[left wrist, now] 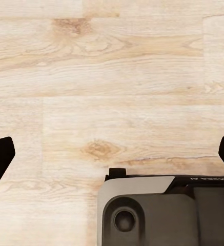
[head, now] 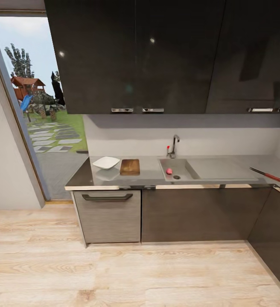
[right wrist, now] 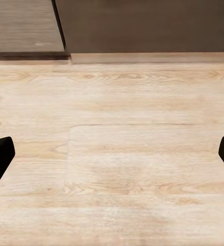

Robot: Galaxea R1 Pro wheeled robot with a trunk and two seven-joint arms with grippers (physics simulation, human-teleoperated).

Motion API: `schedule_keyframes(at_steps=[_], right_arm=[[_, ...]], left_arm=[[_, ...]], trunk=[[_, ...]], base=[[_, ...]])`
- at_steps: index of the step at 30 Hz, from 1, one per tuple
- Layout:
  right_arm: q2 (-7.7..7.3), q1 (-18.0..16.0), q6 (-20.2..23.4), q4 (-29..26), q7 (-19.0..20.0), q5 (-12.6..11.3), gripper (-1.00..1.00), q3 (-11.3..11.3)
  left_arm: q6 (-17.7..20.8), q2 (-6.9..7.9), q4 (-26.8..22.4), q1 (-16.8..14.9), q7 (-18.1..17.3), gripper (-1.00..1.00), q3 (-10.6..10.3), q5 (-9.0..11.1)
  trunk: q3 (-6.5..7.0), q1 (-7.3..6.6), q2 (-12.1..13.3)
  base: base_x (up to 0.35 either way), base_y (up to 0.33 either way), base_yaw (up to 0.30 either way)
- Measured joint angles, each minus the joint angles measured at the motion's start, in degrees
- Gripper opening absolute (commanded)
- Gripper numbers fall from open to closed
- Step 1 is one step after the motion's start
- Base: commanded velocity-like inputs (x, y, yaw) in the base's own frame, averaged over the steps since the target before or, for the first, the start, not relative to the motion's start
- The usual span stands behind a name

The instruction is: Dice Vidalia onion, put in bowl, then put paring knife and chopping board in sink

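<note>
Wood floor (head: 114,273) nearest; both our claws hang over it, left gripper (left wrist: 112,154) and right gripper (right wrist: 112,154) spread wide, empty. Vidalia onion (head: 169,171) sits ahead in the sink (head: 187,169), beside the drain, slightly right of centre, so we judge the right arm nearer.

Glossy grey countertop (head: 148,170): shallow white squarish bowl (head: 106,162), dark brown wooden chopping board (head: 130,166) just beside it, red-handled paring knife (head: 265,174) far right.
</note>
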Motion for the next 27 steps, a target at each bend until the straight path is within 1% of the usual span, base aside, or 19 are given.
schedule_keyframes(at_steps=[27], right_arm=[[0.00, 0.00, -0.07, 0.00, 0.06, 0.06, 1.00, 0.08]], left_arm=[[0.00, 0.00, 0.03, 0.00, 0.00, 1.00, 0.00, 0.00]], trunk=[[0.00, 0.00, 0.00]], base=[[0.000, 0.000, 0.000]])
